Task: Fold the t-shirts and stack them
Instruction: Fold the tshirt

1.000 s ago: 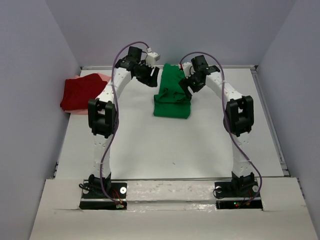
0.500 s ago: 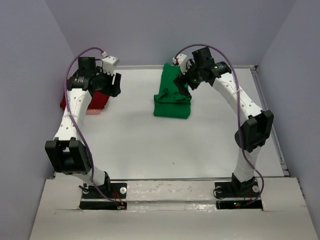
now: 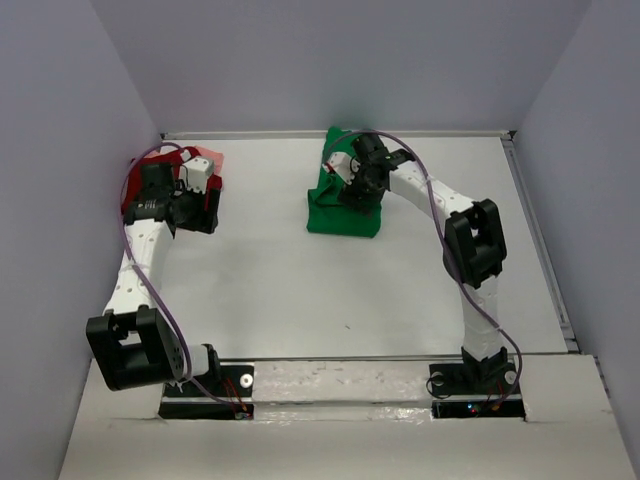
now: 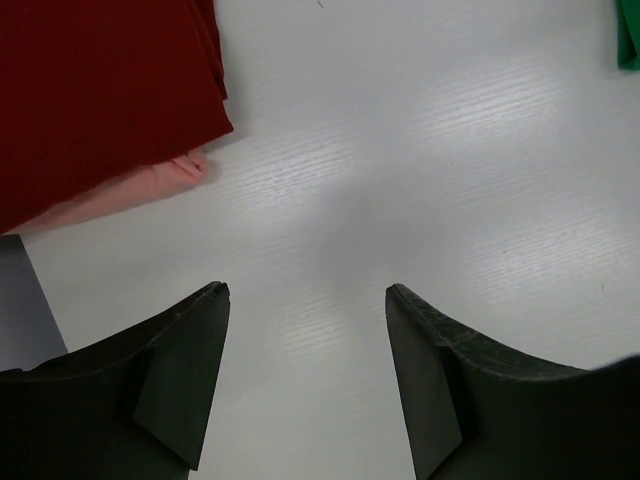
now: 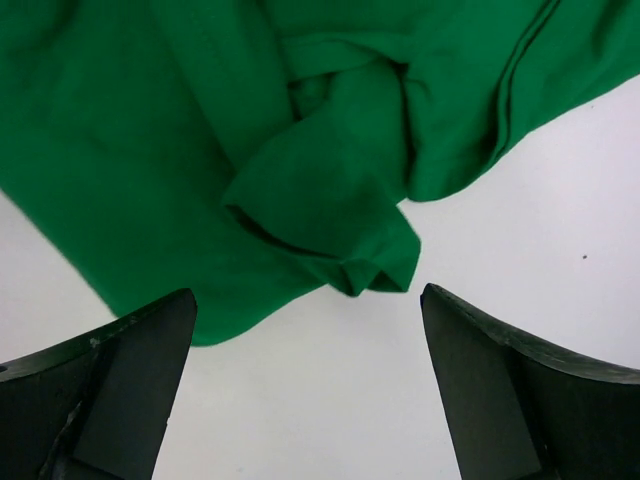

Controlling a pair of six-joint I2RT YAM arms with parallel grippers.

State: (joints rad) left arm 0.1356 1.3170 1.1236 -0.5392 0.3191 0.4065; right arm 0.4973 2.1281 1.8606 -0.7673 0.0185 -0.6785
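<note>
Our right jaws gape over the green shirt [image 5: 150, 150], ready to catch its sleeve; our left jaws gape empty beside the red shirt [image 4: 100, 90].

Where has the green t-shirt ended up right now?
In the overhead view, the green t-shirt lies at the far middle of the table, beneath the open right hand, well apart from the dark red shirt at the left edge.
</note>
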